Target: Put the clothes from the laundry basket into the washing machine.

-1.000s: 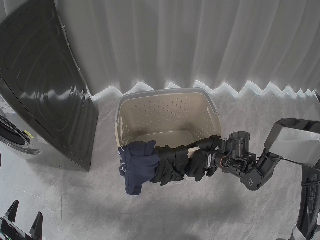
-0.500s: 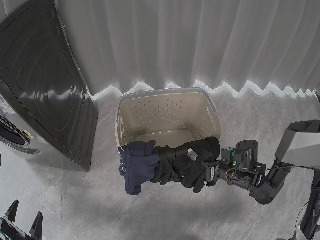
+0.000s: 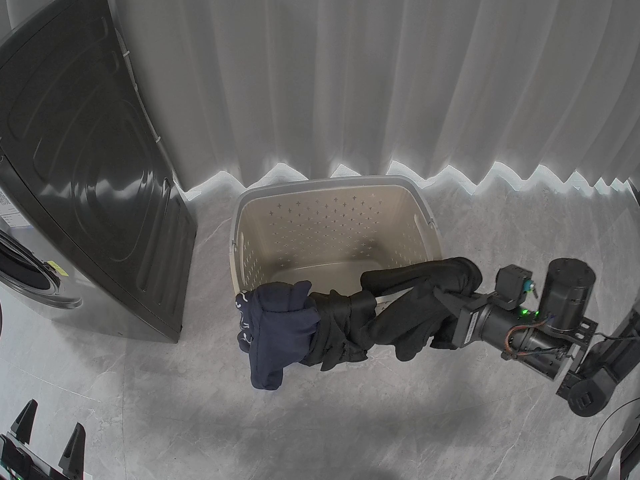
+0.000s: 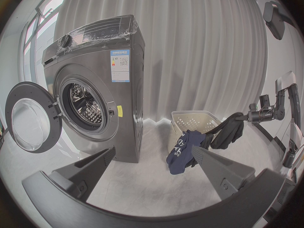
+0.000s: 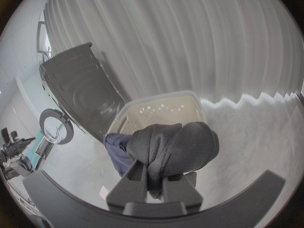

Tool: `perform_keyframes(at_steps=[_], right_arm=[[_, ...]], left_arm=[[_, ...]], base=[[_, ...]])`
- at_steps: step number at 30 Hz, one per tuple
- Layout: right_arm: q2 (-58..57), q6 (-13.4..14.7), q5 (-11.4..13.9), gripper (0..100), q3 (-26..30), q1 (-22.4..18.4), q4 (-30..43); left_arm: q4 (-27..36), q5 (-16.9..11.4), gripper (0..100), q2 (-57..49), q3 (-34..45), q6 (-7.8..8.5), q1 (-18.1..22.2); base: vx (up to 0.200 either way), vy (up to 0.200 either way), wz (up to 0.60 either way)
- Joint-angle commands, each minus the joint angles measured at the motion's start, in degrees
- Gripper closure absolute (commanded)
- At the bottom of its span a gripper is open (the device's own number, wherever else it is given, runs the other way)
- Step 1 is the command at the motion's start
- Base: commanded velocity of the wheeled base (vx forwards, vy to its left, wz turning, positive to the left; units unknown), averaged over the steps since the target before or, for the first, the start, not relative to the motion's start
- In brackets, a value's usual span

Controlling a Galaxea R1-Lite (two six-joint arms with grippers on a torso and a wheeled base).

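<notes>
Take the laundry basket [image 3: 333, 183] as your anchor: it sits on the floor [image 3: 347, 428], with the curtain [image 3: 373, 68] directly behind it. To its left, near but apart, you have the washing machine [image 3: 87, 168], its door [image 4: 31, 117] swung out on the side away from the basket. 3 garments lie over the basket's front rim. One draped garment [image 3: 277, 331] hangs outside the front-left corner, another beside it. The gripped garment [image 3: 413, 301] touches the second and stretches past the front-right corner into the right gripper [image 5: 155, 171]. The left gripper [image 3: 53, 416] sits well in front and to the left.
</notes>
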Motion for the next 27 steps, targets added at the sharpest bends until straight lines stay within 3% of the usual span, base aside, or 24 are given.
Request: perform_keyframes(at_steps=[1, 8, 22, 27], right_arm=[[-12.64, -0.56, 0.4, 100, 1.98, 0.22, -0.22], [-19.58, -3.9, 2.25, 100, 0.48, 1.37, 0.66], [-23.54, -4.17, 2.78, 100, 0.57, 3.12, 3.12], [-23.72, -4.08, 2.87, 100, 0.4, 3.12, 3.12]], left_arm=[[-0.01, 0.01, 0, -0.57, 0.92, -0.02, -0.02], [-0.01, 0.01, 0, -0.57, 0.92, 0.16, -0.02], [-0.01, 0.01, 0, -0.57, 0.92, 0.07, -0.02], [-0.01, 0.01, 0, -0.57, 0.92, 0.25, -0.02]], base=[[0.0, 0.0, 0.0], [0.0, 0.0, 0.0], [-0.186, 0.0, 0.0], [0.0, 0.0, 0.0]])
